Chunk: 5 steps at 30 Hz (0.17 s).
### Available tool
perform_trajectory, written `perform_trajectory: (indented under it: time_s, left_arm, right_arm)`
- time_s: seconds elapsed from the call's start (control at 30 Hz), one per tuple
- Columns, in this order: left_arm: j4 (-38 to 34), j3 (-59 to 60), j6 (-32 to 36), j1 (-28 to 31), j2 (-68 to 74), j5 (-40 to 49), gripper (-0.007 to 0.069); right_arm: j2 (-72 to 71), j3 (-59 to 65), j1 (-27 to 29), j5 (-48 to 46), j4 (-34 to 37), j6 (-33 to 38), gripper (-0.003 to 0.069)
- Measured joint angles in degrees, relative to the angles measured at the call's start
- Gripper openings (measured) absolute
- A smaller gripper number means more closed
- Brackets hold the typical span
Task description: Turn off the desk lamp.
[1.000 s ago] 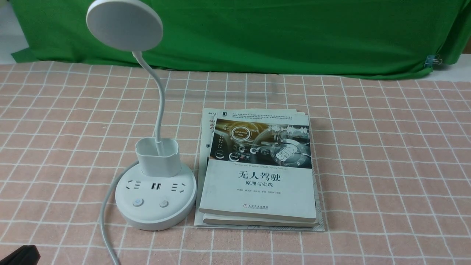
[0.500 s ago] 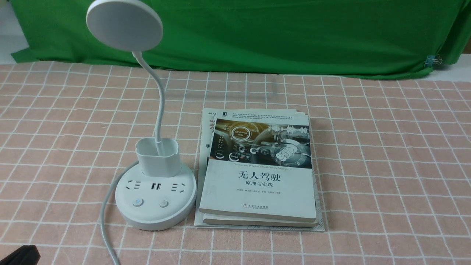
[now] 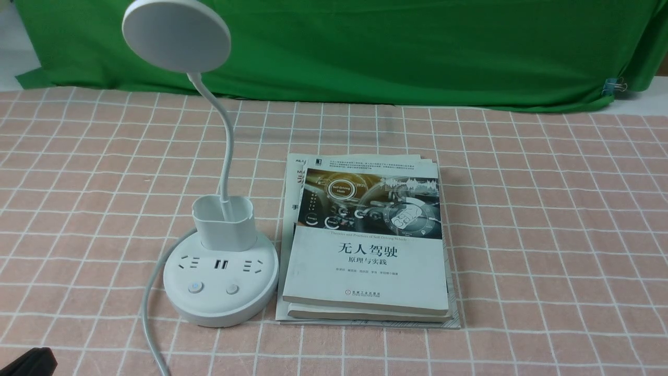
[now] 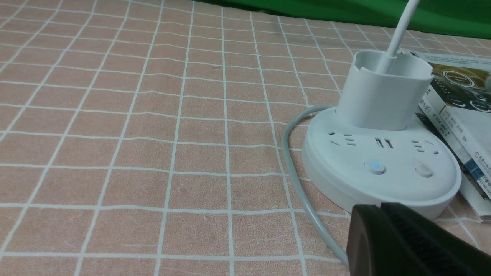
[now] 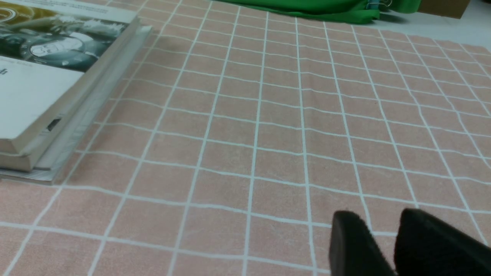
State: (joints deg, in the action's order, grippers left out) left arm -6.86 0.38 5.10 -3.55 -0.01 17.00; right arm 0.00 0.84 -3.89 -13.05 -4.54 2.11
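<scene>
The white desk lamp stands left of centre in the front view, with its round disc head (image 3: 176, 34) on a thin bent neck, a small cup (image 3: 224, 222) and a round base (image 3: 221, 303). The base has sockets and two buttons; the left button (image 3: 195, 286) glows blue. In the left wrist view my left gripper (image 4: 379, 209) is shut and empty, just in front of the base (image 4: 333, 172), near the lit button (image 4: 374, 166). A dark corner of it shows in the front view (image 3: 26, 363). My right gripper (image 5: 379, 216) is slightly open and empty over bare cloth.
A stack of books (image 3: 365, 245) lies right beside the lamp base and shows in the right wrist view (image 5: 46, 76). The lamp's grey cord (image 3: 148, 313) curves off the near edge. Pink checked cloth covers the table; a green cloth (image 3: 365, 47) hangs behind.
</scene>
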Motion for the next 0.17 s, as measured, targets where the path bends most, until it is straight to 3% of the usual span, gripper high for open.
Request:
perform_trajectory:
  time_s: [0.17]
  left_arm:
    - [0.0, 0.0, 0.0, 0.0, 0.0, 0.0, 0.0006]
  right_arm:
    - [0.0, 0.0, 0.0, 0.0, 0.0, 0.0, 0.024]
